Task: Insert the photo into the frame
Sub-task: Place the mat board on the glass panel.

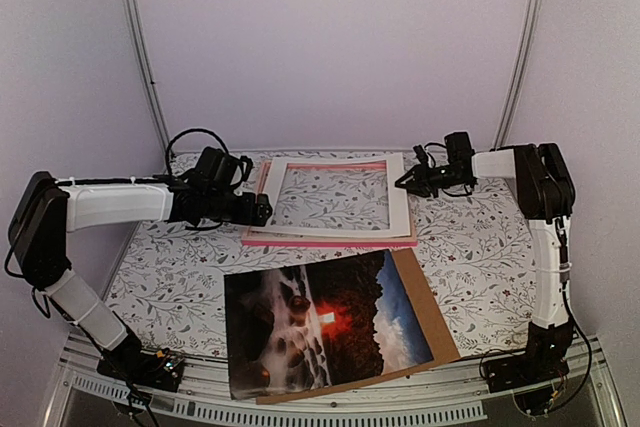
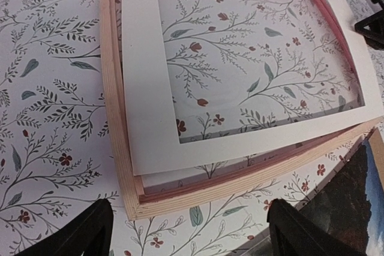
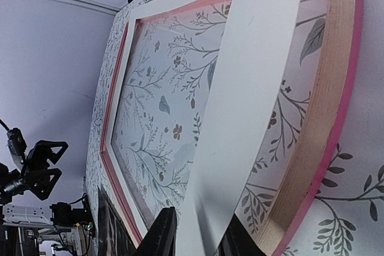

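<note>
Lying on the near side of the frame (image 1: 330, 241), towards the arm bases, the photo (image 1: 320, 317) rests face up on a brown backing board (image 1: 428, 309), apart from the frame and not yet in it. Its long axis runs roughly along the frame's near rail, skewed a little so that its right end sits closer to the frame. The print is dark and glossy: rocks and misty water around a red glow, with blue sky at one end.

The frame is a thin rectangle, pink on its outer face and bare pale wood on the upturned side, with a stepped recess inside. A white mat (image 1: 397, 205) of matte card with a rectangular opening lies askew over the rails rather than seated in the recess. Through both openings the floral-printed tabletop (image 1: 470, 247) shows.

The left end effector (image 1: 262, 209) hovers just beside the frame's left rail, jaws wide with nothing between them. The right end effector (image 1: 403, 184) is at the frame's right rail, jaws narrow, with the mat's edge running between its fingers (image 3: 162, 235). Whether they actually pinch it I cannot tell.

From either end effector the photo lies nearward of the frame. The left, free and a touch closer, looks better placed to fetch it, though the flat print offers only an edge to lift by.
</note>
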